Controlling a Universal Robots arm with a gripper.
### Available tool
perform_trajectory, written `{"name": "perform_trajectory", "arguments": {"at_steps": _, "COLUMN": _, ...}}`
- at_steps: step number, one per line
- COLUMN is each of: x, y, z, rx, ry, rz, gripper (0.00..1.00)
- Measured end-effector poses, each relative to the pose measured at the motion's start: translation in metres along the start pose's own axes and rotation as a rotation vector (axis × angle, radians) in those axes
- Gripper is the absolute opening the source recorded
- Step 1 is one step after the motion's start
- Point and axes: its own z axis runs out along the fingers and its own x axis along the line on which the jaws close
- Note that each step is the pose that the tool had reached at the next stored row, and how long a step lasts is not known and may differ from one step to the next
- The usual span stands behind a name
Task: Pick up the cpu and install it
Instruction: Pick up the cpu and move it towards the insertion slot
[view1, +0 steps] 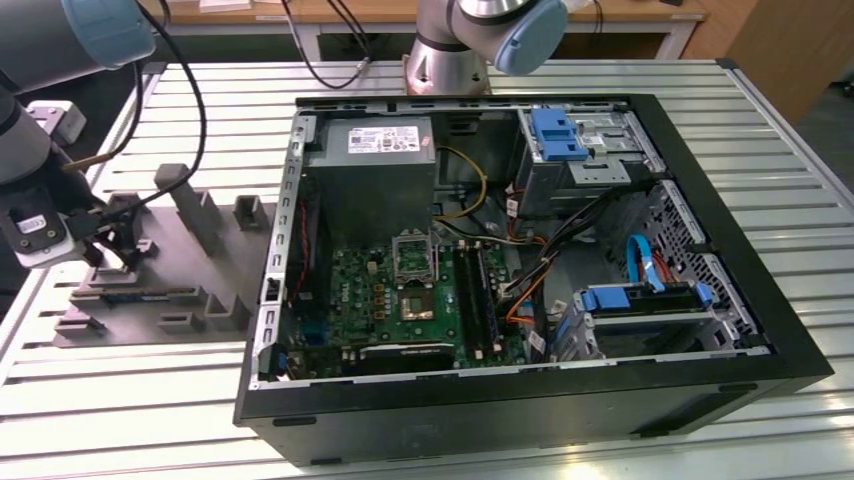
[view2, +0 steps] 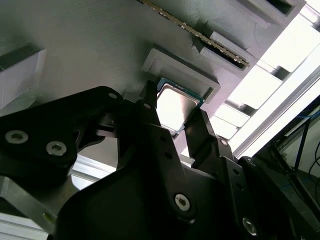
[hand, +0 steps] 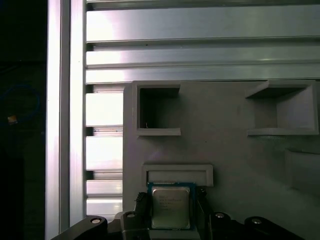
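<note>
The claw (view2: 174, 114) had its two fingers (view2: 148, 107) pinching the chip (view2: 175, 101) by opposite edges. In both wrist views the one chip (hand: 171, 206) was held between the fingertips, partly over a low raised frame on the grey plate (hand: 230, 165). Two open-sided pockets (hand: 157, 112) stood further along the plate. In the exterior view the claw (view1: 110, 240) hung over the plate (view1: 147, 292), and one open computer case (view1: 534, 412) sat on the slatted table (view1: 134, 400) toward the exterior view's right.

Faint lines of print on the metal top of the cpu (hand: 170, 207), and a white printed label (view1: 391, 138) on the grey power supply (view1: 380, 195) inside the case (view1: 534, 415); neither readable from here.
</note>
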Motion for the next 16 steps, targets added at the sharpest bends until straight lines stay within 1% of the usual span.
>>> {"name": "perform_trajectory", "arguments": {"at_steps": 13, "x": -0.0009, "y": 0.0001, "z": -0.0015, "rx": 0.0001, "ry": 0.0001, "rz": 0.000, "gripper": 0.47}}
{"name": "perform_trajectory", "arguments": {"at_steps": 16, "x": -0.0009, "y": 0.0003, "z": -0.0041, "rx": 0.0000, "ry": 0.0000, "rz": 0.000, "gripper": 0.47}}
